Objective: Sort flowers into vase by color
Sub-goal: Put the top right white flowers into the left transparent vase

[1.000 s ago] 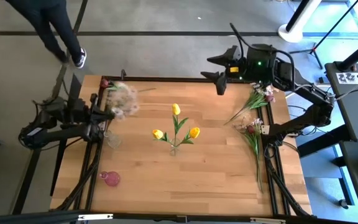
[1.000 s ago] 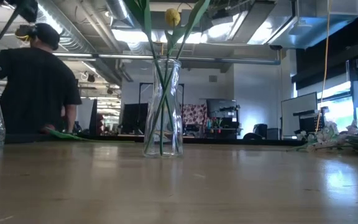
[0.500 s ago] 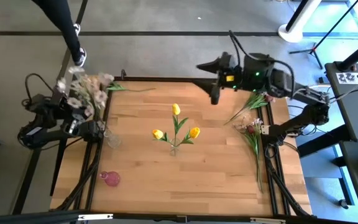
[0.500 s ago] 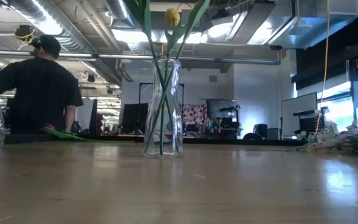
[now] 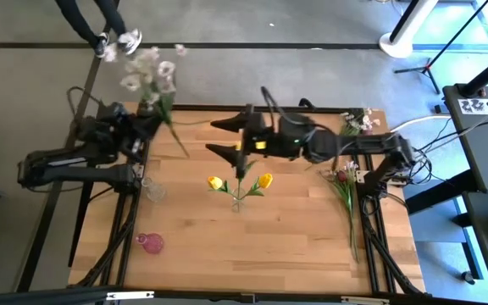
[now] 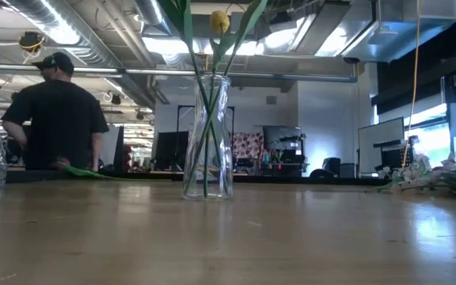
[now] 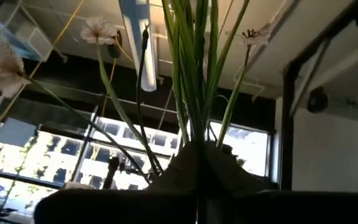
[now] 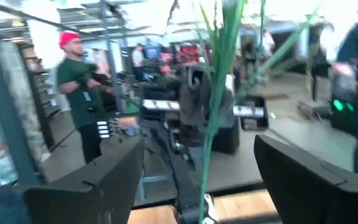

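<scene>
My left gripper (image 5: 149, 119) stands over the table's far left corner, shut on a bunch of white-pink sprays (image 5: 146, 68). Their blossoms (image 7: 98, 29) fan out beyond the far edge. My right gripper (image 5: 225, 138) reaches across the far middle of the table, open and empty, just beyond the yellow tulips (image 5: 239, 174). The tulips stand with their stems in a clear vase (image 6: 207, 134) at the table's centre. In the right wrist view the gripper (image 8: 197, 180) faces the left arm and the green stems (image 8: 219, 74). More flowers (image 5: 344, 174) lie flat by the right edge. My left gripper pinches several green stems (image 7: 197, 134) together between its two shut fingers, below the middle of their length. The fingers slant upward, toward the far edge. The bunch is lifted clear of the table, blossoms upward, its lower stem ends (image 5: 183, 151) sticking out over the table.
A second clear vase (image 5: 152, 188) stands near the left edge and a small pink vase (image 5: 151, 244) at the near left. Another spray (image 5: 356, 123) lies at the far right corner. A person (image 6: 54, 111) walks beyond the far edge. Bare wood lies toward the near edge.
My left gripper has risen and tipped upward, carrying the sprays from over the left vase toward the far edge, so the blossoms now fan out beyond the table. My right gripper has swung from the far right toward the table's centre, still open.
</scene>
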